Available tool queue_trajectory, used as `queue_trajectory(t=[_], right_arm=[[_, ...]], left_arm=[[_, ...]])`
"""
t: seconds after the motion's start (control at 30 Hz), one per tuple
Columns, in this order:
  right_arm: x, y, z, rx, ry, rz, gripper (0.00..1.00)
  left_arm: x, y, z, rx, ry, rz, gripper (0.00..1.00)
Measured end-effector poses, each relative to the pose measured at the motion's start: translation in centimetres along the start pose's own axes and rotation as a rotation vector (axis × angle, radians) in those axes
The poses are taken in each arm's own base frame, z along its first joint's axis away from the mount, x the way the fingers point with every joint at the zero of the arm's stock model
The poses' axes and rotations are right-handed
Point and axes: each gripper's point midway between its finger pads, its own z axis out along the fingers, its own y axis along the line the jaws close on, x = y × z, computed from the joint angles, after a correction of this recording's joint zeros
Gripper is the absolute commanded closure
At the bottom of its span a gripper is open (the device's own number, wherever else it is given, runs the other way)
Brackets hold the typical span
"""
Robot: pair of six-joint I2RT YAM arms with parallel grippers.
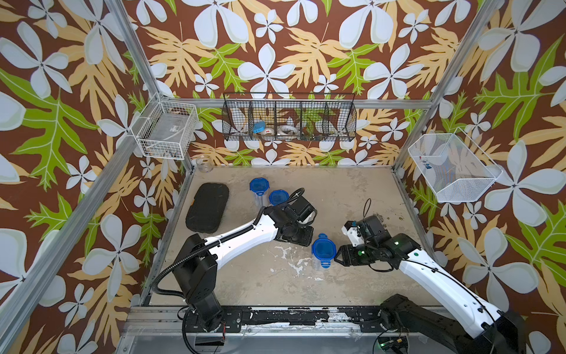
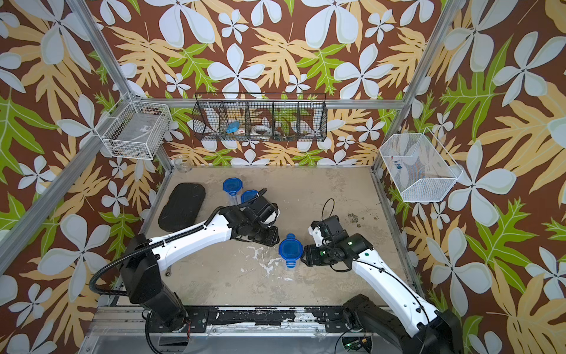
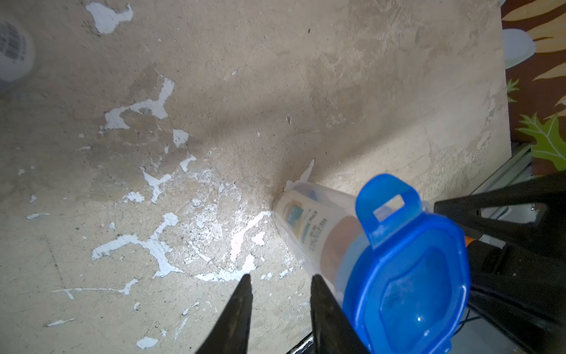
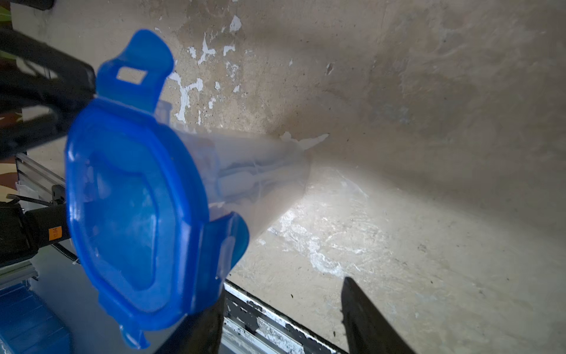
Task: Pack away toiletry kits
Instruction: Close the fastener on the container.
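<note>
Worn beige tabletop [image 2: 337,196]. Clear plastic cup with blue clip lid [image 2: 290,249] stands upright near the middle, toward the near edge. Right gripper [image 2: 303,257] sits just beside it, tips at the cup's side; contact unclear. Left gripper [image 2: 263,236] points down, close on the cup's other side, not touching. Second blue-lidded clear cup [image 2: 232,186] and third blue-lidded clear cup [image 2: 248,195] stand toward the far left, the third partly behind the left arm. Black textured oblong case [image 2: 182,207] lies flat along the left edge. Small clear glass jar [image 2: 183,164] sits in the far left corner.
</note>
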Motion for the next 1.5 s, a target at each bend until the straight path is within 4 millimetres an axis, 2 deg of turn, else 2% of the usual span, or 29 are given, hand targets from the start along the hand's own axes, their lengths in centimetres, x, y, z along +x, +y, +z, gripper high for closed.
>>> queue_trajectory(t=[0.2,0.37,0.5,0.63,0.8,0.93,1.03,1.13,1.3,1.5], right_arm=[[-1.1,-0.1,1.2,0.001,0.007,-0.016,0.39],[-2.6,-0.6,1.3,0.003,-0.018,-0.015,0.39],[-4.0,-1.2,0.7,0.0,-0.051,-0.013,0.39],[-5.0,-1.4,-0.6,0.015,-0.093,-0.036,0.38],[-3.8,-1.0,-2.7,0.011,-0.116,-0.043,0.38],[-2.3,-0.2,-3.9,-0.02,-0.106,-0.042,0.38],[-1.3,0.7,-4.7,-0.062,-0.088,-0.046,0.39],[0.1,1.8,-4.2,-0.105,-0.038,-0.076,0.39],[2.3,3.5,-2.7,-0.154,0.056,-0.096,0.39],[2.4,2.5,-1.8,-0.104,0.061,-0.064,0.42]], left_arm=[[1.6,0.1,-0.1,-0.006,0.018,-0.007,0.64],[2.5,0.0,-0.4,0.001,0.025,-0.022,0.63],[2.7,0.1,-0.8,-0.001,0.023,-0.024,0.6],[2.8,0.4,-2.4,-0.019,-0.001,-0.03,0.53],[2.5,1.1,-4.7,-0.05,-0.027,-0.041,0.47],[0.4,-0.4,-6.0,-0.022,-0.06,-0.012,0.46],[-1.0,-2.3,-5.5,0.034,-0.056,0.019,0.46],[-1.7,-3.4,-4.3,0.074,-0.029,0.049,0.46],[-1.0,-3.7,-2.5,0.1,0.026,0.076,0.47],[0.2,-3.4,-1.5,0.115,0.066,0.078,0.47]])
